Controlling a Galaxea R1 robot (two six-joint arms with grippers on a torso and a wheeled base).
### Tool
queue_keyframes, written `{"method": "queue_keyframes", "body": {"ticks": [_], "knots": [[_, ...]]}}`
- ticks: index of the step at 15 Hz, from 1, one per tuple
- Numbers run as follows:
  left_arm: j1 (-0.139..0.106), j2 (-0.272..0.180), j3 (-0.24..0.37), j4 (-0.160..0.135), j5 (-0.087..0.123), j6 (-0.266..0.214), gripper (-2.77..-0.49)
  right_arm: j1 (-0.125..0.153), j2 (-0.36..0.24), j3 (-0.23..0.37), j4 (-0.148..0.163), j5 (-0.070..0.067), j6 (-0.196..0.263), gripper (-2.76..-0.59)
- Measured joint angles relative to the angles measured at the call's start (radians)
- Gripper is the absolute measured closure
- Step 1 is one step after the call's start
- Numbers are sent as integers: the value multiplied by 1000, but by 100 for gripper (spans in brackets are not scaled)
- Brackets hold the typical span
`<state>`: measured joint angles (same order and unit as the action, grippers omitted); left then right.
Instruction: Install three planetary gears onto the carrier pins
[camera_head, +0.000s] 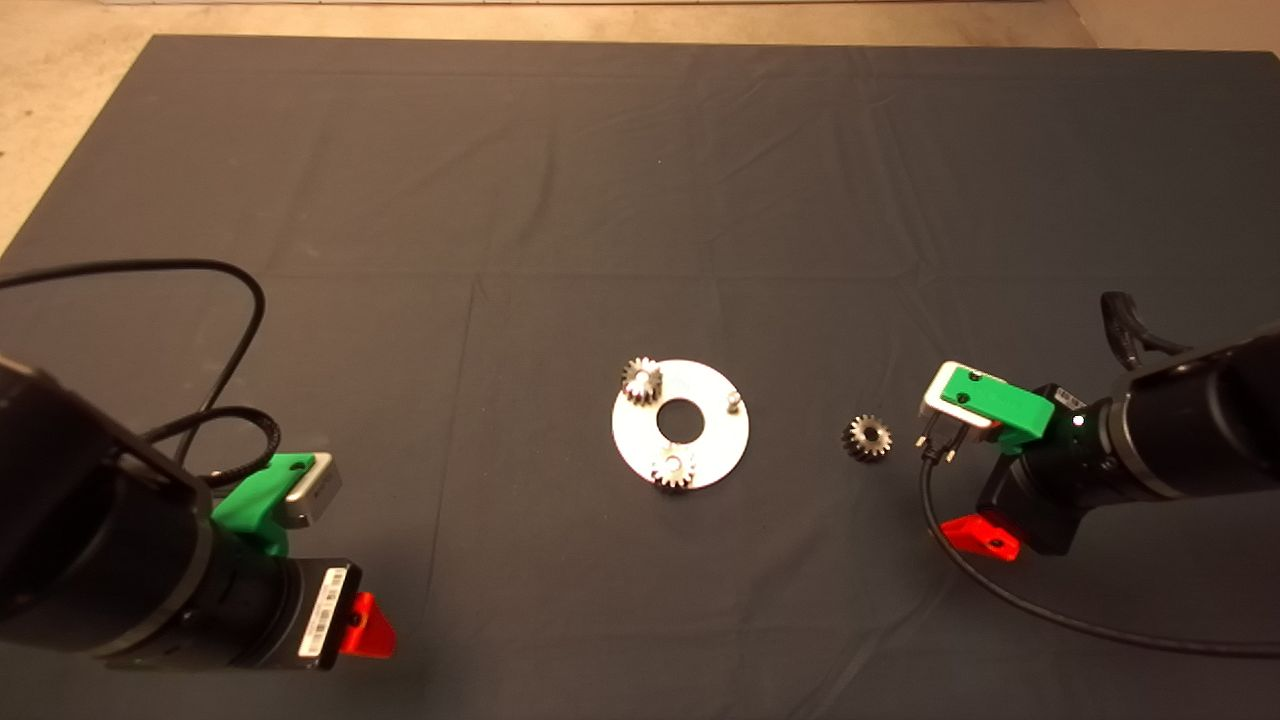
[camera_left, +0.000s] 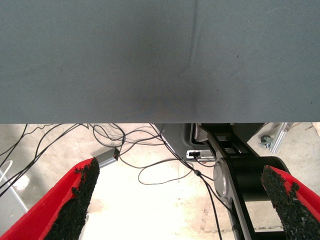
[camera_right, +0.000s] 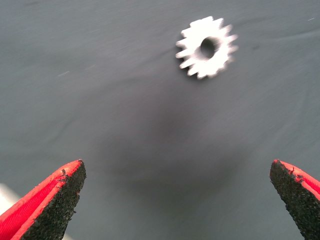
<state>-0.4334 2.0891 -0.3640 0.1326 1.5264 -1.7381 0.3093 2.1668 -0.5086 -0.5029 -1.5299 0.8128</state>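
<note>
The silver carrier disc (camera_head: 716, 445) lies at the middle of the mat. One planetary gear (camera_head: 642, 380) sits on its far-left pin and another gear (camera_head: 674, 469) on its near pin. The right carrier pin (camera_head: 733, 400) stands bare. A loose gear (camera_head: 868, 437) lies flat on the mat right of the disc, also seen as the gear (camera_right: 206, 46) in the right wrist view. My right gripper (camera_right: 175, 200) hovers open just right of this loose gear, nothing between its fingers. My left gripper (camera_left: 180, 200) is parked open at the lower left, over the mat's near edge.
The dark mat (camera_head: 600, 200) has wide free room behind and around the disc. Cables (camera_left: 150, 165) on the floor show past the mat's edge in the left wrist view. A black cable (camera_head: 1000, 590) trails from the right arm across the mat.
</note>
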Motion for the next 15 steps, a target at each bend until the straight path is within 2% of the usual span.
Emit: {"method": "queue_keyframes", "body": {"ticks": [2,3,6,8,12,15], "knots": [[0,8,0,-4,0,1,-233,-33,0,-41,-58,0,-18,-275],[0,16,0,-4,0,1,-233,-45,0,-61,-73,-1,-23,-275],[0,22,0,-6,0,1,-233,-60,3,-124,-102,-1,-24,-275],[0,26,0,-6,0,2,-233,-66,15,-149,-108,-2,-20,-275],[0,29,0,-6,0,4,-233,-70,65,-170,-108,-2,29,-275],[0,31,0,-6,0,4,-233,-85,111,-174,-108,1,76,-275]]}}
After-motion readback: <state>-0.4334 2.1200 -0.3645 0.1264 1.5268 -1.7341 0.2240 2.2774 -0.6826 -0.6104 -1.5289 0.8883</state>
